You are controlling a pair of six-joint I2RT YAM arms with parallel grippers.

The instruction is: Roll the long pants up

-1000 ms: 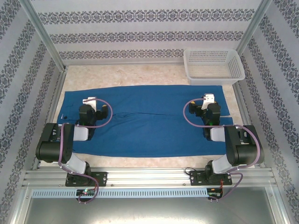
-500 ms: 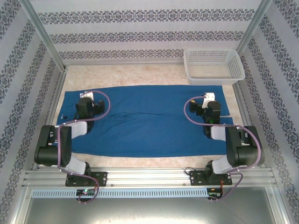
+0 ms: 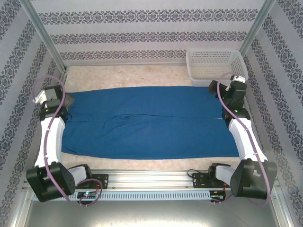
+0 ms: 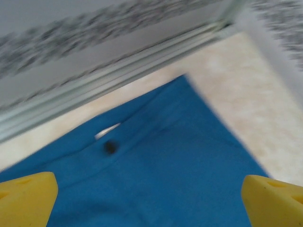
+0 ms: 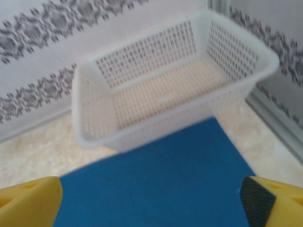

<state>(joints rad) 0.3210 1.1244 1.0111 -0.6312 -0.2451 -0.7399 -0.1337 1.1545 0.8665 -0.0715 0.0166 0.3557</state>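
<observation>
The long pants (image 3: pixel 151 123) lie spread flat across the table (image 3: pixel 142 75), a wide royal-blue rectangle that runs from one arm to the other, with a faint centre seam along the middle. No part of them is turned over or curled, so by the look of it the rolling has not yet begun and the whole task is left to do.

The left gripper (image 4: pixel 150 201) hangs over the left end of the cloth. Its wrist camera looks down on a far corner of that end, where a dark button (image 4: pixel 110 147) and a small slit mark what seems to be the waistband. Its yellow fingertips (image 4: pixel 26 196) stand wide apart at the two lower corners of that view, released, with nothing between them but cloth lying below.

The right gripper (image 5: pixel 151 201) is over the far right corner of the pants, just beside the white plastic basket (image 5: pixel 142 127), which stands on the table touching or nearly touching the edge of the cloth. Its pads (image 5: pixel 28 201) are spread wide too and grasp nothing.

Both arms seem placed at opposite ends. Which end or edge the roll is meant to start from cannot be told — a first grasp, the turns and a finished bundle all remain.
</observation>
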